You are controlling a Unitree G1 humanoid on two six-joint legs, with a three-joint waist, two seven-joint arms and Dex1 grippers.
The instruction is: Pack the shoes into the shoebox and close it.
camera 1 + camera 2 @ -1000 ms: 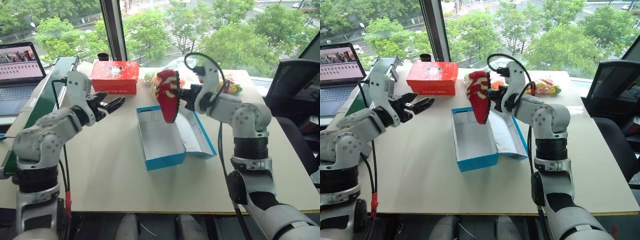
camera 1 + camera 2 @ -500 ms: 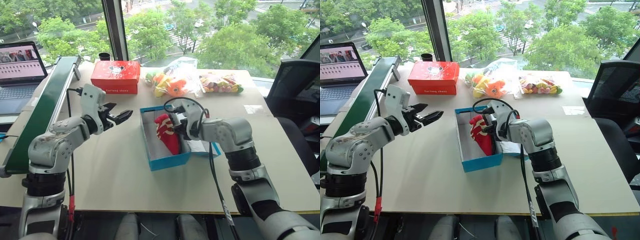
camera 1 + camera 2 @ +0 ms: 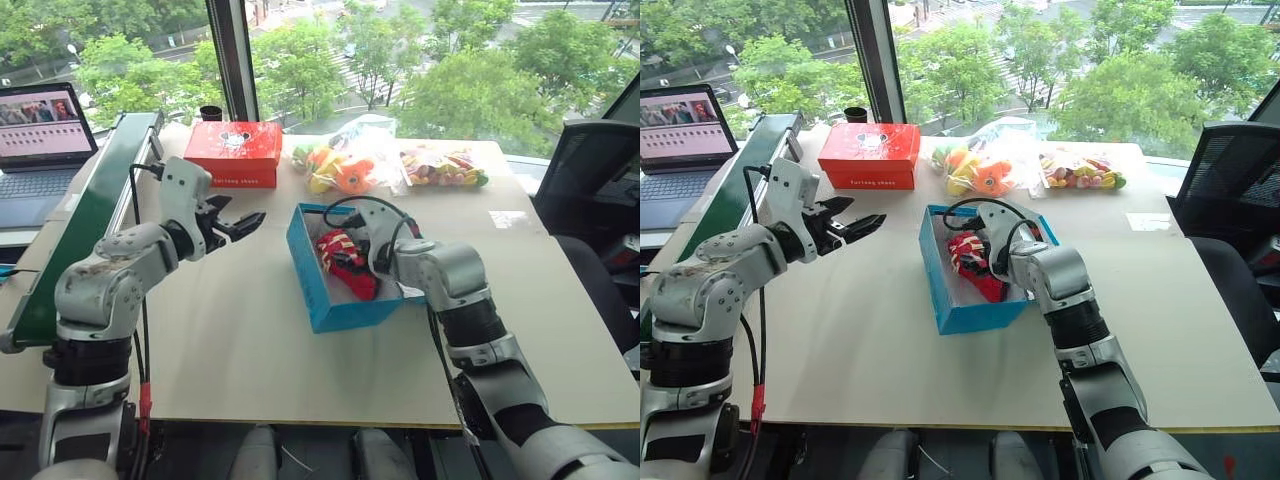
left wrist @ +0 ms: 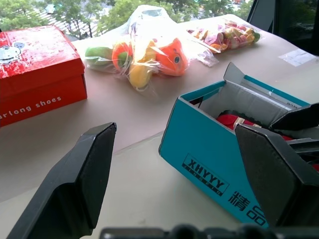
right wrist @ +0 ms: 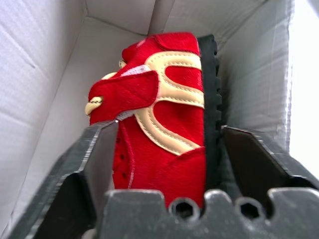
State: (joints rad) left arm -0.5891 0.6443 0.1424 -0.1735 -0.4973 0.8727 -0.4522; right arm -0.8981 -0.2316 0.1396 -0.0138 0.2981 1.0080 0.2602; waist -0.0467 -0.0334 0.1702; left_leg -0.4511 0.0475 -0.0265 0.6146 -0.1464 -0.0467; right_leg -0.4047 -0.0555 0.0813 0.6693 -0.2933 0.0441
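The right gripper (image 5: 164,164) stood apart over the shoe (image 3: 347,262) inside the box (image 3: 340,310); release looked done. Left gripper (image 4: 174,184) open, idle. Next: withdraw, close the lid.

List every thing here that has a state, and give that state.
shoebox: lid open, a shoe inside.
shoe: on its side in the box, released.
right gripper: jaws open around the shoe.
left gripper: open, empty.
red box: closed.
laptop: screen on.
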